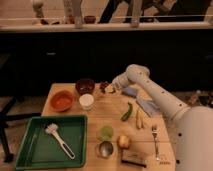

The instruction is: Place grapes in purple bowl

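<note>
No legible text, label, brand, number or sign on any surface. Faint dark marks on the table (111, 109), at 5 o'clock of the fork (155, 136), are too small to read, as is the face of the dark box (131, 159) at the table's 6 o'clock edge. Gripper (107, 88), closed on the grapes (103, 86), at 3 o'clock of the purple bowl (85, 86), just beside its rim
</note>
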Controlling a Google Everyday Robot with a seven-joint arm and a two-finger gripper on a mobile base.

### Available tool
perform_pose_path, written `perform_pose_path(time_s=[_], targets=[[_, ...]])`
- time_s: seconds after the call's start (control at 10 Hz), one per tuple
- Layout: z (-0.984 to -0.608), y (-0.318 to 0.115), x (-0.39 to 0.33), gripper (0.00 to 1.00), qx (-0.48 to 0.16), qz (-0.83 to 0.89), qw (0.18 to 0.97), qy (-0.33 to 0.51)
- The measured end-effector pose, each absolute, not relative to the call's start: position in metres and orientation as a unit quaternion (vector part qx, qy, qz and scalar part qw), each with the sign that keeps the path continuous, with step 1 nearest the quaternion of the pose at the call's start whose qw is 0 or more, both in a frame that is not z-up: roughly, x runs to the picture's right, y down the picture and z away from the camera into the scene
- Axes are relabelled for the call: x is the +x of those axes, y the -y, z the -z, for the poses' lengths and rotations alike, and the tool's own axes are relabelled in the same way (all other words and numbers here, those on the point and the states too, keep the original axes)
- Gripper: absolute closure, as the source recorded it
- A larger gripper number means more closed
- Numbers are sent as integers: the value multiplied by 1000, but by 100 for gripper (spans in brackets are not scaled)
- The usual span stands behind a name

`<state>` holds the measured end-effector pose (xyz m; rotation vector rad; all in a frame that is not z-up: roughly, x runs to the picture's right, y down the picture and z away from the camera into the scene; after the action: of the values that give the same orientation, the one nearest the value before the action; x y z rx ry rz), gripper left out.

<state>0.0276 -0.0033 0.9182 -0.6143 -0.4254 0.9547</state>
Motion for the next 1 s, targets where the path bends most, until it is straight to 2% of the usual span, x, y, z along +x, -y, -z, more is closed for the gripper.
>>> perform_pose_path(time_s=[0.5,1.0], targets=[[-928,20,17,100,-295,-430,830,200],[-936,29,-11,100,-330,-400,824,228]])
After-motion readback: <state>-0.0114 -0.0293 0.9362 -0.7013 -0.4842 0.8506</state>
